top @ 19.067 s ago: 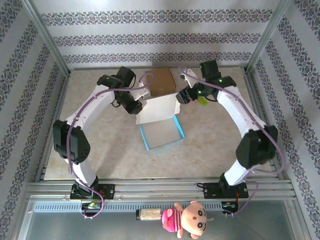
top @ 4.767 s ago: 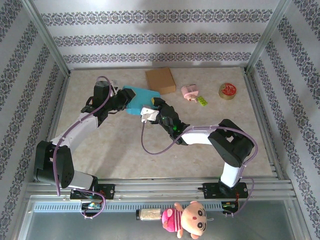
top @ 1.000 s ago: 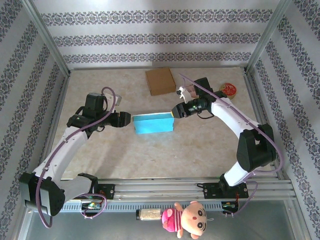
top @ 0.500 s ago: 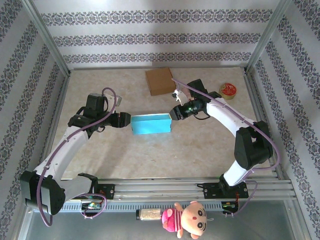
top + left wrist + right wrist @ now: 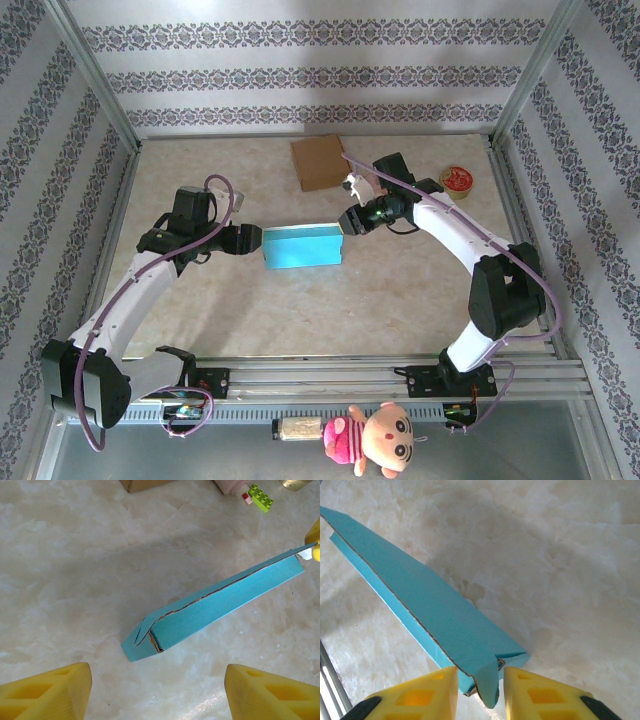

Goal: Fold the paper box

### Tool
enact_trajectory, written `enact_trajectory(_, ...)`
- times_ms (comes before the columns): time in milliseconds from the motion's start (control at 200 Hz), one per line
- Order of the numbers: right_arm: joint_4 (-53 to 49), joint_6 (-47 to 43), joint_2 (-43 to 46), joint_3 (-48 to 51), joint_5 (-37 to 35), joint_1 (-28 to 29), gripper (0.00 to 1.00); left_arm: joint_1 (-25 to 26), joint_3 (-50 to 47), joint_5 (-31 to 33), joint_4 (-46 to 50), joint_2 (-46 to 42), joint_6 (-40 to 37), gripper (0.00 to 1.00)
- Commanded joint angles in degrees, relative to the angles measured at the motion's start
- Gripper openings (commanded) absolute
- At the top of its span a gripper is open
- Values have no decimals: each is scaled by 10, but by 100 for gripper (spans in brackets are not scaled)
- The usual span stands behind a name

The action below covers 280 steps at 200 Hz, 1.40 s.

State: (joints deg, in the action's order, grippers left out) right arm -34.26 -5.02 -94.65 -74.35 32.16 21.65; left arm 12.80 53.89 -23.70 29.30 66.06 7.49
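**Blue box between two arms**
The paper box (image 5: 302, 246) lies at the middle of the table (image 5: 300, 320). The right gripper (image 5: 479, 682) pinches its right end. The left gripper (image 5: 158, 682) stands wide open just beside its left end, holding nothing

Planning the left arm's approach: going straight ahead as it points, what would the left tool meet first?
Probably the blue paper box, at its near end, ahead of the open left tool; depth is unclear.

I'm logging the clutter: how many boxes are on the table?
2. The blue paper box lies mid-table; the brown cardboard box sits beyond it at the far side. None seem hidden.
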Motion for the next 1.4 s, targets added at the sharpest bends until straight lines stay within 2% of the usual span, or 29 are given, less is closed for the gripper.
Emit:
enact_trajectory(0,-11,-8,8,-14,-1,6,24,7,-6,7,-14,-1,-2,71)
enact_trajectory(230,-17,-9,10,-12,-8,6,13,7,-5,3,-9,11,-7,71)
enact_trajectory(495,-19,-12,20,-14,-9,7,9,7,30,-18,41,48,-35,70)
enact_trajectory(770,-19,-13,23,-11,-8,8,9,7,58,-32,49,94,-68,67)
enact_trajectory(874,-19,-13,22,-12,-10,9,9,8,69,-60,55,110,-80,59)
enact_trajectory(934,-18,-13,21,-12,-12,9,9,9,70,-94,55,111,-89,58)
enact_trajectory(1014,-16,-12,20,-12,-13,9,9,13,59,-130,37,97,-85,59)
enact_trajectory(1084,-15,-11,20,-10,-15,9,9,23,40,-134,15,76,-58,67)
enact_trajectory(1149,-16,-12,21,-11,-19,9,10,47,28,-96,15,53,-33,71)
enact_trajectory(1234,-16,-13,21,-10,-21,9,10,74,15,-11,32,31,13,70)
enact_trajectory(1394,-16,-16,18,-13,-19,9,10,113,0,110,69,1,74,58)
